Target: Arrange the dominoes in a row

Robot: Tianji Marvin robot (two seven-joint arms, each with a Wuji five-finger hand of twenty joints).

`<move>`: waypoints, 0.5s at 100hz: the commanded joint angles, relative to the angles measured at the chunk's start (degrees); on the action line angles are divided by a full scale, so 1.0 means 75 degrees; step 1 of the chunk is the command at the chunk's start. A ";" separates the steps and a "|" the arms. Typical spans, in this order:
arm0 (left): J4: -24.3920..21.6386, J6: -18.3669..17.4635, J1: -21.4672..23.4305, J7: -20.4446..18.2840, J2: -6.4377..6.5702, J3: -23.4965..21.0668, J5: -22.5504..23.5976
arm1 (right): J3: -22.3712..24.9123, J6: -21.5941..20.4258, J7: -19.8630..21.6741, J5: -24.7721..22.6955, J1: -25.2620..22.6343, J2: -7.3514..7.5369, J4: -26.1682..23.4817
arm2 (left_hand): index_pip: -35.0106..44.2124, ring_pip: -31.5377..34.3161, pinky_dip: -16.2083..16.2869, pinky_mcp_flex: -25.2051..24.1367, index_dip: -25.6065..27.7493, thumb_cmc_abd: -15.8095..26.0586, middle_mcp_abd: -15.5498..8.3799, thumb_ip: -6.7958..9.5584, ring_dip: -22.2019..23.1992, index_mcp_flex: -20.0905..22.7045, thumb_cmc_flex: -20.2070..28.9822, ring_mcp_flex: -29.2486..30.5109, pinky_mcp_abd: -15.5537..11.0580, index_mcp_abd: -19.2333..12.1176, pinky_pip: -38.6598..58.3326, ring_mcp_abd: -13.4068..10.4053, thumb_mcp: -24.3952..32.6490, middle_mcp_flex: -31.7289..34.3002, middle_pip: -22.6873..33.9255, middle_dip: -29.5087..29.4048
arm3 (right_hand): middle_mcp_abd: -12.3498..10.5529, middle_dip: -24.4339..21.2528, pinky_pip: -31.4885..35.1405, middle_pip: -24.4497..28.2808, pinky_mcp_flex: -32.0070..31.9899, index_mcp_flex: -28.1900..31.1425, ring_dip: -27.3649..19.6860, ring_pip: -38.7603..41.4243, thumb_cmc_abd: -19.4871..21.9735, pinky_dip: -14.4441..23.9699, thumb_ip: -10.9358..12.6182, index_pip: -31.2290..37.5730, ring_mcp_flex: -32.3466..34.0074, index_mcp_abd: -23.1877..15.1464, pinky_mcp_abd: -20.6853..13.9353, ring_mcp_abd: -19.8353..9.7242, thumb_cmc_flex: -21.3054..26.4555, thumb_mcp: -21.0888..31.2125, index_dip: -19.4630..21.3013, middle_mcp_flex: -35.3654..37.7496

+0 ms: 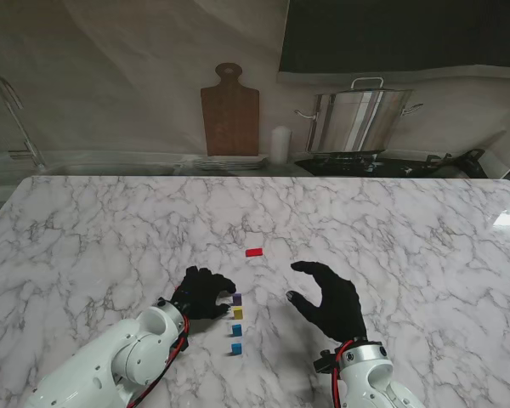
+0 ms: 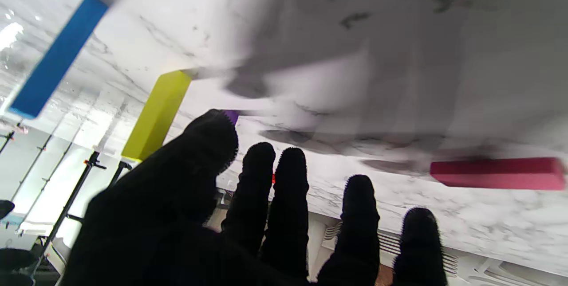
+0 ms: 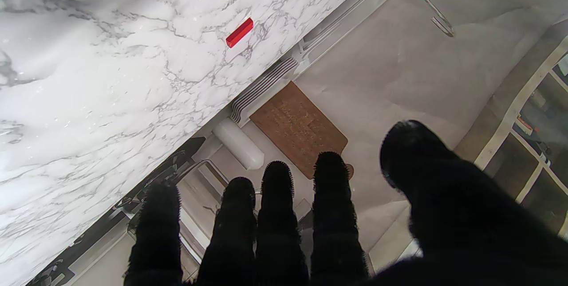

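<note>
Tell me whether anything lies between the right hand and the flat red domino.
Nothing visible does. The right hand hovers open, and only bare marble table separates it from the red domino; the standing row is off to its left.

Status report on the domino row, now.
Left hand beside purple domino, open, empty. Right hand open, empty. Purple, yellow, two blue standing in line. Red domino lies flat, apart. Nothing in the way.

White marble worktop (image 1: 391, 212), grey veins. Behind: wooden cutting board (image 1: 230, 110) against pale wall (image 1: 110, 76), steel stockpot (image 1: 357, 119) on stove, dark window (image 1: 408, 34) upper right.
</note>
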 commanded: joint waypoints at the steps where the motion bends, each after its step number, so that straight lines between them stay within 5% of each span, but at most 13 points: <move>1: -0.0116 -0.0082 0.0067 -0.0182 0.0108 -0.0063 0.0105 | 0.0001 0.0045 0.0004 -0.0004 -0.0029 -0.0011 -0.0030 | -0.0304 -0.0130 0.0177 -0.0176 -0.0191 -0.0176 0.0098 0.0137 -0.0095 -0.0267 -0.0106 -0.0183 -0.0070 0.0216 -0.0203 0.0136 0.0220 -0.0274 -0.0152 -0.0138 | 0.0025 0.0040 0.0066 0.0091 0.0002 0.0070 0.0062 0.0072 0.0039 0.0102 0.0159 0.0024 -0.0025 0.0057 0.0010 -0.0026 -0.0035 0.0056 0.0108 0.0060; 28: -0.0234 -0.0117 0.0092 -0.0420 0.0163 -0.0338 0.0297 | 0.0008 0.0041 0.0009 -0.0008 -0.0039 -0.0009 -0.0031 | -0.0885 -0.0457 0.0212 -0.0177 -0.0390 0.0068 0.0241 0.0136 -0.0306 -0.0477 -0.0038 -0.0269 -0.0075 0.0231 -0.0400 0.0175 0.0036 -0.0650 -0.0490 -0.0300 | 0.0020 0.0041 0.0062 0.0092 0.0001 0.0072 0.0062 0.0070 0.0041 0.0102 0.0156 0.0024 -0.0023 0.0061 0.0005 -0.0032 -0.0039 0.0058 0.0108 0.0063; 50: 0.0208 0.0155 -0.0662 -0.0311 0.0061 0.0099 0.0000 | 0.0042 0.0059 0.0037 0.0018 -0.0051 -0.0008 -0.0030 | -0.0996 -0.0977 0.0234 -0.0133 -0.0357 0.0464 0.0363 0.0187 -0.0755 -0.0576 0.0161 -0.0135 -0.0102 -0.0050 -0.0418 0.0257 -0.0387 -0.0829 -0.0872 -0.0589 | 0.0020 0.0042 0.0064 0.0093 0.0004 0.0078 0.0064 0.0075 0.0050 0.0103 0.0157 0.0028 -0.0013 0.0057 0.0007 -0.0023 -0.0038 0.0061 0.0109 0.0064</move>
